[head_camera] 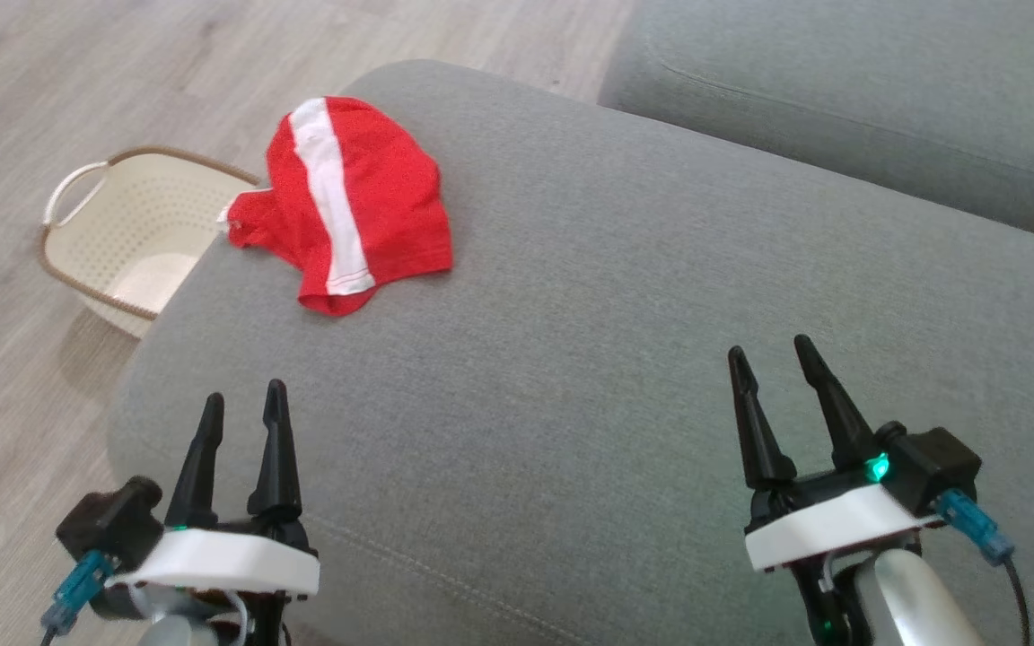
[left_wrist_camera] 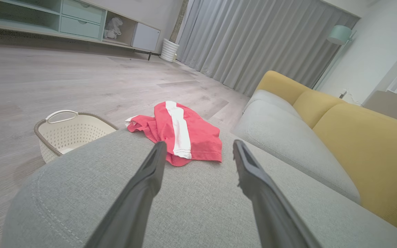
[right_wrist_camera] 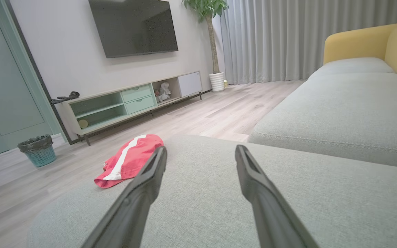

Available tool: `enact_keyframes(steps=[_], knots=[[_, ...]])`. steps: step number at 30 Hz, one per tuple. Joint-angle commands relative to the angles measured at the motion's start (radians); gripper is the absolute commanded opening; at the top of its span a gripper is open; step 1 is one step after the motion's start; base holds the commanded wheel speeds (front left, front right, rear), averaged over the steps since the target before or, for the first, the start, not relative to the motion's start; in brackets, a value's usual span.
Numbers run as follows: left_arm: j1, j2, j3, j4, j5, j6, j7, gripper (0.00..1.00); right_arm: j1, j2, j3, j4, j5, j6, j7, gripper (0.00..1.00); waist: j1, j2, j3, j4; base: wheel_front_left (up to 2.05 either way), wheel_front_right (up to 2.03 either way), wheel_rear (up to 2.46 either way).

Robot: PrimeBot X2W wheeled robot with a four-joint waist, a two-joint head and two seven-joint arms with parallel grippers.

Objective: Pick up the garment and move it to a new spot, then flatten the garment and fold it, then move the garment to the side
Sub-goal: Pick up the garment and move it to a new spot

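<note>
Crumpled red, white-striped cloth garment (head_camera: 351,202) lies at eleven o'clock; left gripper (head_camera: 244,393) and right gripper (head_camera: 770,348) hang spread, empty, poised to fetch it.

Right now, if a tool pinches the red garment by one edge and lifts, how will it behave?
Likely floppy: the garment lies crumpled in soft folds, so it should drape, not hold shape. Probably light, being thin cloth. Pushed, it may bunch on the woven cushion rather than slide.

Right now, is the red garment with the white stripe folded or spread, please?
Crumpled: the red garment lies bunched, edges uneven, on the grey sofa cushion.
</note>
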Motion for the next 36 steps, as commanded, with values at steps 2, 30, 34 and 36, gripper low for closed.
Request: enact_keyframes(steps=[2, 30, 34, 36], knots=[[-0.031, 0.007, 0.038, -0.041, 0.003, 0.003, -0.005, 1.0, -0.017, 0.0, 0.028, -0.025, 0.011, -0.001, -0.011, 1.0, 0.0, 0.0, 0.0, 0.014, 0.0, 0.0, 0.0], [-0.255, 0.012, 0.221, 0.131, 0.101, -0.019, -0.005, 1.0, -0.091, -0.049, -0.062, -0.104, -0.052, -0.001, 0.019, 1.0, 0.0, 0.0, 0.196, -0.109, 0.0, 0.0, 0.0], [-0.381, 0.042, 0.22, 0.281, 0.098, -0.046, -0.001, 1.0, -0.114, -0.083, -0.115, -0.181, -0.078, -0.001, 0.059, 1.0, 0.0, 0.0, 0.267, -0.135, 0.0, 0.0, 0.0], [-0.457, 0.062, 0.231, 0.354, 0.074, -0.053, 0.026, 1.0, -0.125, -0.095, -0.146, -0.222, -0.086, -0.001, 0.08, 1.0, 0.0, 0.0, 0.302, -0.146, 0.0, 0.0, 0.0]])
